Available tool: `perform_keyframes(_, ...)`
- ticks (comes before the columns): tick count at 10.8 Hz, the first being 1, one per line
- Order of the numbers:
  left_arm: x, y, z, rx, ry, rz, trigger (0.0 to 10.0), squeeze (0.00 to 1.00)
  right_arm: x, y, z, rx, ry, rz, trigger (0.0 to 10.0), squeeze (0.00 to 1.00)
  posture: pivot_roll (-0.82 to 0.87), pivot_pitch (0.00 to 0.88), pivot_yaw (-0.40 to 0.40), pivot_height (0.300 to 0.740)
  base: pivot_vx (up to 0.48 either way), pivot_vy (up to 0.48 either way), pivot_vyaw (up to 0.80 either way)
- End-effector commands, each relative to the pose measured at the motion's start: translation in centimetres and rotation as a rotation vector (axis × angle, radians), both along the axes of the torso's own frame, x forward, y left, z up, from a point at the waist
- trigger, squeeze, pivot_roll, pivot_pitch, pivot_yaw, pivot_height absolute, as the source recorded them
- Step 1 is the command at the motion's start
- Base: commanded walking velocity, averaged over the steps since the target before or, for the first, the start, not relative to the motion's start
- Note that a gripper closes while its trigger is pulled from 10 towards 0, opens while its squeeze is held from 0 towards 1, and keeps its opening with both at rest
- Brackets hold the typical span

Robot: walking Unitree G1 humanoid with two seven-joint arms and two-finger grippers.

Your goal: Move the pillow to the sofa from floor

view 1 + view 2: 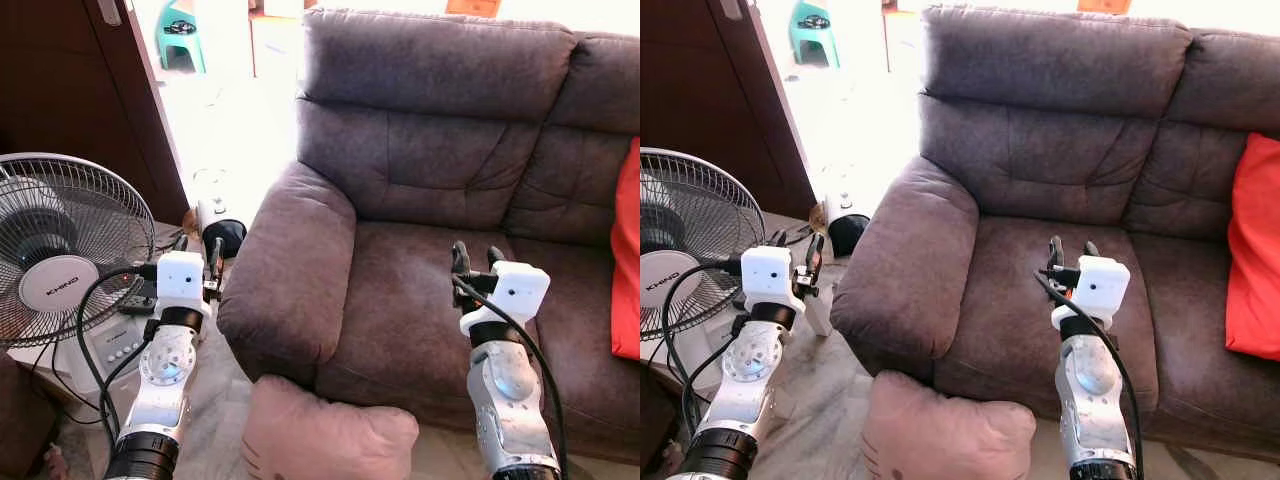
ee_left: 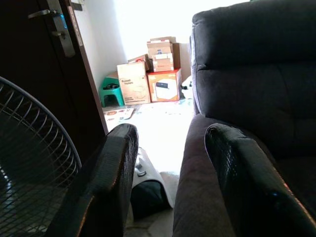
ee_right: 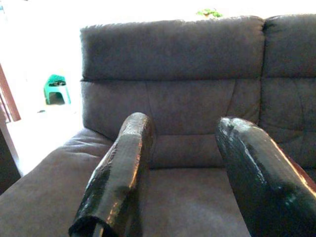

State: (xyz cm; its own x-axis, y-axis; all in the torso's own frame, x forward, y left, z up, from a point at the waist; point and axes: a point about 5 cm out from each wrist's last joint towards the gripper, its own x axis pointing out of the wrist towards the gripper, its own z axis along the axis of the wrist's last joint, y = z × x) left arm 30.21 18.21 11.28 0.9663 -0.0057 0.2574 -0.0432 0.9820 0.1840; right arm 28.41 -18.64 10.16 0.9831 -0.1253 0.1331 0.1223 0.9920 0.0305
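Pink fabric pillow (image 1: 325, 435) lies on floor at bottom centre, against your grey suede sofa's (image 1: 420, 270) front edge; left gripper (image 1: 197, 255) and right gripper (image 1: 478, 258) both spread, empty, above.

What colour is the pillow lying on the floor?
Dusty pink; the pillow shows best in the right eye view.

Both head views look forward and down from above, sharing the sofa (image 1: 430, 200) and fan (image 1: 60, 250). Each wrist camera looks along its own jaws: left toward the sofa's arm edge, right close toward its backrest.
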Motion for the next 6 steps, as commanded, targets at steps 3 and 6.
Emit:
perform_keyframes(3, 0.23, -0.1, 0.84, -0.009, -0.024, -0.01, 10.0, 0.0, 0.29, -0.04, 0.97, -0.006, -0.03, -0.001, 10.0, 0.0, 0.07, 0.0, -0.03, 0.712, 0.0, 0.0, 0.0)
perform_keyframes(6, 0.54, -0.12, 1.18, -0.007, -0.032, -0.01, 10.0, 0.0, 0.44, 0.06, 1.22, -0.027, -0.042, 0.003, 10.0, 0.0, 0.07, 0.007, -0.032, 0.665, 0.0, 0.0, 0.0)
